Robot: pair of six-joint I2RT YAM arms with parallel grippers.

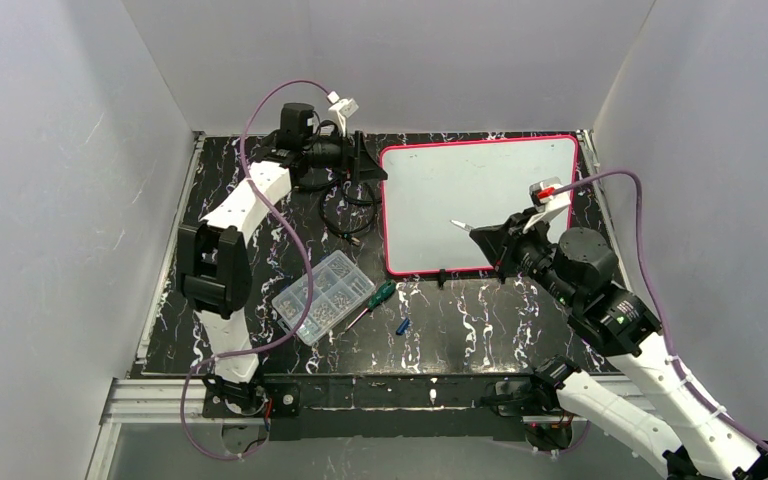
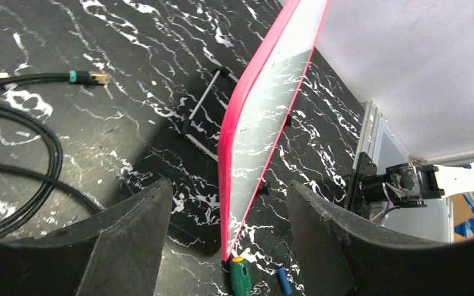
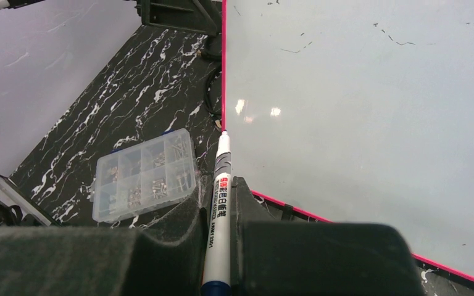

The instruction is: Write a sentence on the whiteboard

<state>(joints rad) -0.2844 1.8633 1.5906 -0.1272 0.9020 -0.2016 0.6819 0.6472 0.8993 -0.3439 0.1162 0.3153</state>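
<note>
The whiteboard (image 1: 475,200) with its pink-red frame lies at the back right of the table. Its surface is blank apart from a few faint dark flecks; no blue sentence shows. My left gripper (image 1: 368,162) is open at the board's far left edge. In the left wrist view the pink edge (image 2: 231,154) runs between the open gripper's (image 2: 228,188) fingers, apart from both. My right gripper (image 1: 495,240) is shut on a white marker (image 1: 463,227) over the board's near part. In the right wrist view the marker (image 3: 221,203) sits between the gripper's (image 3: 221,185) fingers, its tip near the board's (image 3: 358,111) left frame.
A clear compartment box (image 1: 322,296) of small parts lies left of the board. A green-handled screwdriver (image 1: 380,295) and a small blue cap (image 1: 402,326) lie near the board's near left corner. A black cable (image 1: 345,215) coils beside the board's left edge. White walls enclose the table.
</note>
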